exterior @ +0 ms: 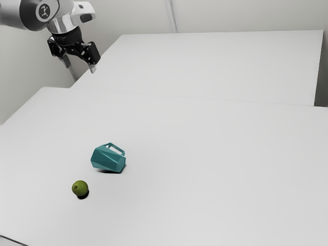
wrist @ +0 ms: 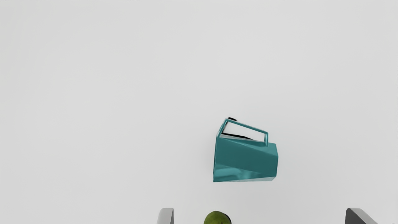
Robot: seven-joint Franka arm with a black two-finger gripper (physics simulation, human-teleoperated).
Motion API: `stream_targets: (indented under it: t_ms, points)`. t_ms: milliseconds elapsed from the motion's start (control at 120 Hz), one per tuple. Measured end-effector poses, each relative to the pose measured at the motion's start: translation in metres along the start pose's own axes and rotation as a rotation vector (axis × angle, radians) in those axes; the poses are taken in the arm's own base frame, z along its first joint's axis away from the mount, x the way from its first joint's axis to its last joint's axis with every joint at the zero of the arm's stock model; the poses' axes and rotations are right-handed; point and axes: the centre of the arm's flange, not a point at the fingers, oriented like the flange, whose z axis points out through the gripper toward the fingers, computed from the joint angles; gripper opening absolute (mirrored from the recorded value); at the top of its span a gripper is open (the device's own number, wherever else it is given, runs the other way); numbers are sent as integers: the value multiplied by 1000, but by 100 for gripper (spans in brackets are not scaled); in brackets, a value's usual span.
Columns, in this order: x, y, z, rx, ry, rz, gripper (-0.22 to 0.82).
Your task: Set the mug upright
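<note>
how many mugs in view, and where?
1. The teal mug lies on its side on the white table, near the green fruit but not touching it, with the open gripper raised clear of both. Can't tell beyond the frame.

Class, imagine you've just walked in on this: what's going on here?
A robot arm has its gripper up above the table, fingers apart and holding nothing. Below, a teal mug lies on its side, its handle on the side away from a small green fruit nearby. Nothing is being handled at this moment. The job is to set the mug upright, and that is not yet done.
</note>
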Motion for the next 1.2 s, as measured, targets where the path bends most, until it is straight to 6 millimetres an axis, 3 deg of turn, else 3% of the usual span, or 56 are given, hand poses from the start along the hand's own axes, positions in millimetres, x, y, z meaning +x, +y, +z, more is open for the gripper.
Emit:
stream_targets:
  t_ms: [300, 442, 608, 867, 1083, 1200]
  points:
    - [-6, -8, -6, -2, 16, 5, 60]
    - [-9, -36, 2, -33, -5, -51, 60]
    - [-26, -108, 64, -206, -126, -238, 60]
    - [-43, -190, 194, -507, -308, -522, 60]
    - [-21, -171, 274, -690, -407, -577, 60]
    - [-15, -164, 305, -753, -443, -603, 60]
